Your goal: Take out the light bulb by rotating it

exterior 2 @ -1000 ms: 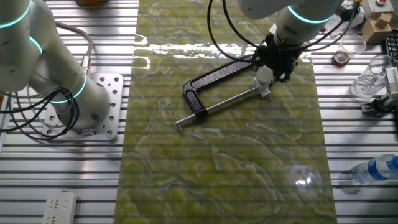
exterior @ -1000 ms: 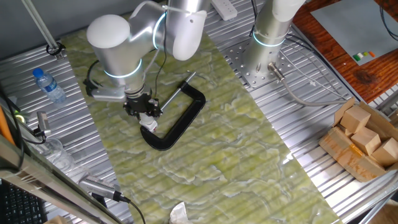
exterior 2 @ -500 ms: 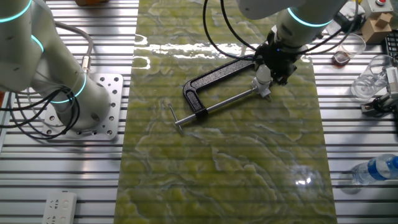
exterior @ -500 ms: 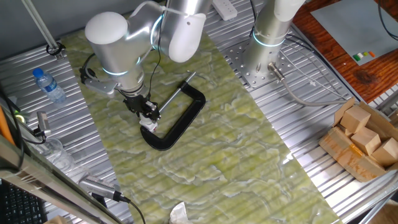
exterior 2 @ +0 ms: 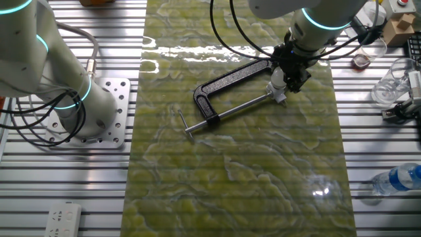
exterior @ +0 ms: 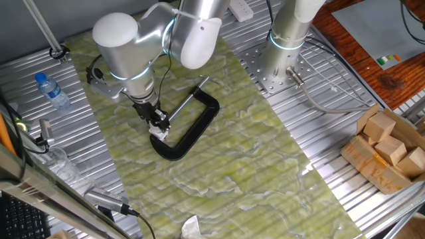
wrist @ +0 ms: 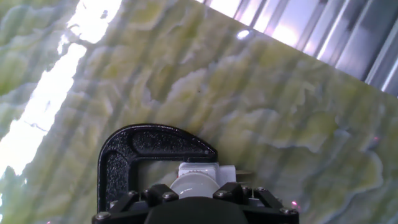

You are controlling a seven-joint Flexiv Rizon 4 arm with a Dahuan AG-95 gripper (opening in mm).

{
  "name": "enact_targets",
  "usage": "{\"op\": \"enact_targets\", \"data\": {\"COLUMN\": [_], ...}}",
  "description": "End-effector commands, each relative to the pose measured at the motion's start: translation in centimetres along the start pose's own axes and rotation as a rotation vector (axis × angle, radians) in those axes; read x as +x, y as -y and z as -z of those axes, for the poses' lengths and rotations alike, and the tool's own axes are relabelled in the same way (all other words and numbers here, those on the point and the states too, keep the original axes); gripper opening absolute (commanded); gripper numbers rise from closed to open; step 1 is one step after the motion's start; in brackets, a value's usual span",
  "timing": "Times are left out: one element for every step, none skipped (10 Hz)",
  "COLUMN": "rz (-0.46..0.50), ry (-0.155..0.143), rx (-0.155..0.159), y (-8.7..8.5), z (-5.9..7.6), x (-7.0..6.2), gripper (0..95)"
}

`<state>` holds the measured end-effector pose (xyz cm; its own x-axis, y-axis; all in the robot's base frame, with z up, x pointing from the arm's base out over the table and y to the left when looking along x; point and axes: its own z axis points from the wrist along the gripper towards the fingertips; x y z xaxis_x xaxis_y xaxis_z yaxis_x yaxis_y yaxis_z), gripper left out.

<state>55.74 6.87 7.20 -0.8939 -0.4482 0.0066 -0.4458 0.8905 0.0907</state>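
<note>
The light bulb (wrist: 194, 185) is a small frosted-white dome in a white socket (wrist: 199, 169) held in the jaws of a black C-clamp (exterior: 194, 125) that lies on the green marbled mat. My gripper (exterior: 156, 121) comes straight down over the bulb (exterior: 159, 133) and is shut on it, with a black finger on each side of the dome in the hand view. From the other side, the gripper (exterior 2: 288, 71) leaves most of the bulb (exterior 2: 278, 80) in view at the clamp's (exterior 2: 227, 80) right end.
A water bottle (exterior: 52, 91) lies at the left of the mat and also shows in the other fixed view (exterior 2: 398, 179). A second arm's base (exterior: 285, 40) stands behind. A cardboard box of wooden blocks (exterior: 388, 149) is at the right. A white scrap (exterior: 190, 229) lies at the mat's front edge.
My wrist has turned about the bulb's axis while staying over the bulb. The clamp and bulb stay in place.
</note>
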Motion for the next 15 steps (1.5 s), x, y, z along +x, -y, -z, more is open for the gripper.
{"op": "enact_targets", "data": {"rz": [-0.024,-0.035,-0.041,-0.047,-0.055,-0.057,-0.061,-0.063,-0.066,-0.066,-0.072,-0.082,-0.086,-0.093,-0.103], "ry": [0.001,0.001,0.001,0.002,0.005,0.007,0.01,0.012,0.012,0.012,0.013,0.012,0.01,0.01,0.01], "rx": [0.002,0.003,0.004,0.004,0.007,0.01,0.018,0.022,0.026,0.026,0.029,0.037,0.041,0.042,0.042], "y": [-0.01,-0.01,0.0,0.0,0.0,0.0,0.0,0.0,0.0,0.0,0.0,0.0,0.0,0.0,0.0], "z": [-0.05,-0.07,-0.08,-0.08,-0.09,-0.09,-0.08,-0.08,-0.08,-0.08,-0.08,-0.08,-0.08,-0.08,-0.09], "x": [0.03,0.03,0.03,0.03,0.03,0.03,0.03,0.03,0.03,0.03,0.02,0.02,0.02,0.02,0.02], "gripper": [57.0,57.0,57.0,57.0,57.0,57.0,57.0,57.0,57.0,57.0,57.0,57.0,57.0,57.0,57.0]}}
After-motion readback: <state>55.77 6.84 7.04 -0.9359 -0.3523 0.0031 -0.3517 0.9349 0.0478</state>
